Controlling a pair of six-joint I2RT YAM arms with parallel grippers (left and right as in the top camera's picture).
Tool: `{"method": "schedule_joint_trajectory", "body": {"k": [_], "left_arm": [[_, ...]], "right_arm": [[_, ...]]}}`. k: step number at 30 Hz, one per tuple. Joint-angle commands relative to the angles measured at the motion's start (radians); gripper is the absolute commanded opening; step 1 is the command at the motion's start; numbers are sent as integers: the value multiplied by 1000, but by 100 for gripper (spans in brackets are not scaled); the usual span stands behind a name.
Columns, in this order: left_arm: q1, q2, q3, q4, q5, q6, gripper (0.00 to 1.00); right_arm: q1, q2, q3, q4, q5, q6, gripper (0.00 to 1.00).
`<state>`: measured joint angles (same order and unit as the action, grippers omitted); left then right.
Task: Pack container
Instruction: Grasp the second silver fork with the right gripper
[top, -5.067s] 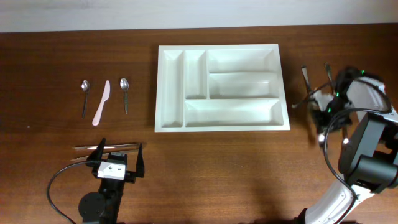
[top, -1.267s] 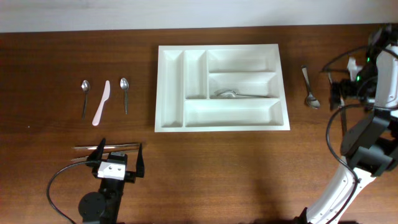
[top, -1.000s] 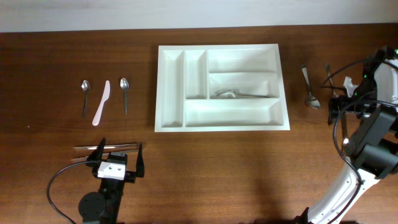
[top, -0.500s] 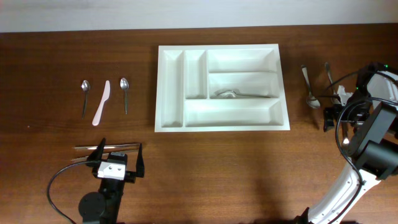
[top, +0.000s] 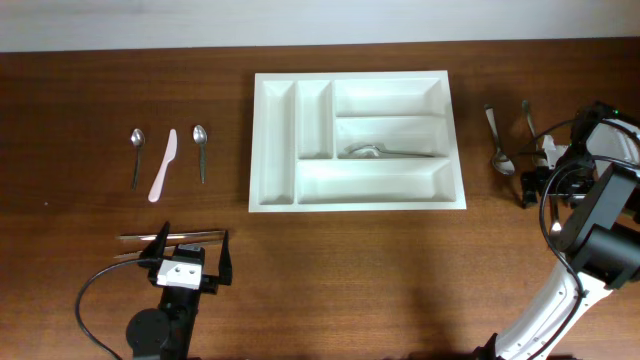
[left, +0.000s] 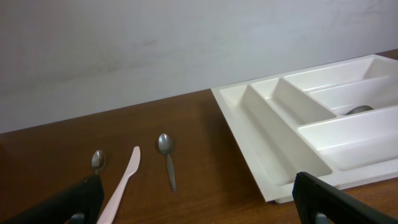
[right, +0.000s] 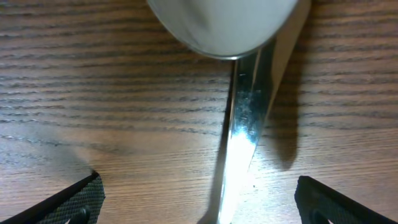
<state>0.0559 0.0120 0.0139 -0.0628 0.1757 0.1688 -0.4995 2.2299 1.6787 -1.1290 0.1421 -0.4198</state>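
The container (top: 350, 78) is a white five-slot tray at the table's middle, and one metal spoon (top: 385, 152) lies in its middle long slot. The left wrist view shows the container (left: 267, 134) at right, with that spoon (left: 359, 109) just inside. My right gripper (top: 529, 187) hangs open right of the container. In its wrist view the right gripper (right: 202, 211) straddles the handle of a metal spoon (right: 244, 118) on the wood. My left gripper (top: 193, 246) rests open at the front left, and the left gripper (left: 199, 214) has nothing between its fingers.
Left of the container lie two small spoons (top: 137, 140) (top: 200, 136) and a pink plastic knife (top: 163, 166) between them. Thin metal sticks (top: 172, 238) lie by the left gripper. Another spoon (top: 497, 142) and a slim utensil (top: 527, 115) lie right of the container.
A spoon now lies in the container's middle slot, which was bare at first. In the last second my right gripper came down over the utensils. The left arm has not moved.
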Motion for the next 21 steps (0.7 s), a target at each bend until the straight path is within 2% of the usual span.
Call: {"method": "schedule_joint_trajectory", "body": {"k": [1,12,15,21], "left_arm": [[6,-7,-5,-2,-7,13,99],[6,-7,-5,-2,-7,13,99],[6,-7,-5,-2,-7,13,99],[6,-7,-5,-2,-7,13,99]], "right_arm": [[-29,-21,-35,23,20,10,99],[-82,-19,-89,42,-49,16,100],[-82,-19,-89,45,-60,16,96],[-82,-17,-89,49,-63,16,96]]}}
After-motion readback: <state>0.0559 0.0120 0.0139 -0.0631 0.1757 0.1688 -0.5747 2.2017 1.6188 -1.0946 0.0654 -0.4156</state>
